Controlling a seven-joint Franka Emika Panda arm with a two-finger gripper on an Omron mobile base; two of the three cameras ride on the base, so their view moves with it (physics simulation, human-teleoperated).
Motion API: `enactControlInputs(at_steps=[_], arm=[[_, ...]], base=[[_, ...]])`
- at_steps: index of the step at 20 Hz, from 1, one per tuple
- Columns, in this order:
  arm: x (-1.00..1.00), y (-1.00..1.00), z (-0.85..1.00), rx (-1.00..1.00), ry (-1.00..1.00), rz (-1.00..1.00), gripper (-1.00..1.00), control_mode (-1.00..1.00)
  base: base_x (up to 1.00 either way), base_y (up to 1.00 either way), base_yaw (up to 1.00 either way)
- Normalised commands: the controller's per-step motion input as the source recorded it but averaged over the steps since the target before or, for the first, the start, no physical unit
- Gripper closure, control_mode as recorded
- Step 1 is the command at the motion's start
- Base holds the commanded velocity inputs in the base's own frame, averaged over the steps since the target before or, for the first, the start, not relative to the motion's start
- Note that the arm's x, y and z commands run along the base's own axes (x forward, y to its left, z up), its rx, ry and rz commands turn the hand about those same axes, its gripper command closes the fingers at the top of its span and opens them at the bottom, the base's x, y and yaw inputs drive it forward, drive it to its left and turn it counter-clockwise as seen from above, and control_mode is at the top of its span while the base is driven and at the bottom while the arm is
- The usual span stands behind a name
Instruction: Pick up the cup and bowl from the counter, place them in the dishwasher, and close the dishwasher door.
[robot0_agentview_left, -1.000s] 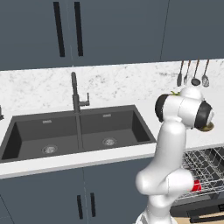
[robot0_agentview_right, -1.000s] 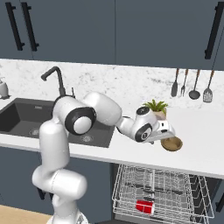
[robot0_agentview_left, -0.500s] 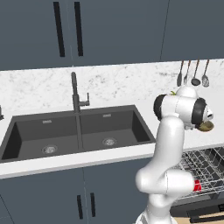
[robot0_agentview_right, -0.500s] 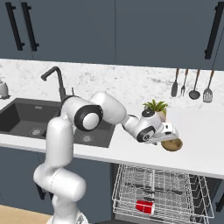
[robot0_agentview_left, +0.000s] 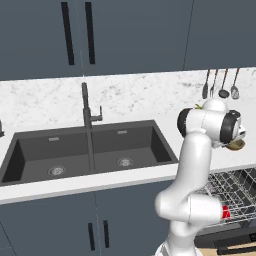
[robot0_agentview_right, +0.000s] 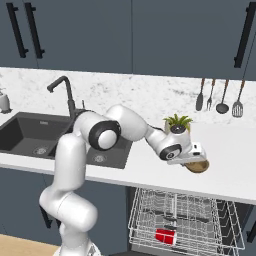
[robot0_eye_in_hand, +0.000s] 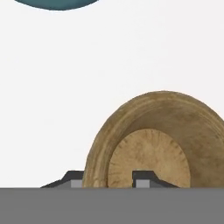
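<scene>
The claw (robot0_eye_in_hand: 109, 181) has the tan bowl (robot0_eye_in_hand: 153, 140) by its rim, over at the right end of the desk (robot0_agentview_right: 230, 155).

From the hand view, one dark finger (robot0_eye_in_hand: 143, 178) sits inside the bowl and the other outside its wall, so the rim is pinched between them; the bowl rests on the white desk and looks tipped toward the camera. The rounded edge of the teal plant pot (robot0_eye_in_hand: 57, 3) shows just beyond it. From the right base view, the arm reaches across to the bowl (robot0_agentview_right: 197, 165), which sits just in front of the plant pot (robot0_agentview_right: 177, 129). Below, the dishwasher (robot0_agentview_right: 182, 220) stands open with its wire rack pulled out, and the red cup (robot0_agentview_right: 165, 236) lies in that rack.
</scene>
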Motion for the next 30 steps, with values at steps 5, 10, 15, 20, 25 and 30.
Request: enactControlInputs(at_steps=[5,10,15,20,25,30], arm=[[-0.26,0.06,0.08,0.00,0.01,0.00,1.00,-1.00],[-0.99,-0.01,0.38,0.07,0.00,0.00,1.00,-1.00],[-1.00,-0.16,0.09,0.25,-0.07,0.00,1.00,-1.00],[-1.00,-0.18,-0.03,0.22,0.00,0.17,1.00,-1.00],[-0.85,-0.03,-0.39,0.12,-0.18,0.28,1.00,-1.00],[-0.40,0.20,-0.85,-0.01,-0.25,0.20,1.00,-1.00]], base=[[0.00,0.00,0.00],[0.00,0.00,0.00],[0.00,0.00,0.00],[0.00,0.00,0.00],[0.00,0.00,0.00],[0.00,0.00,0.00]])
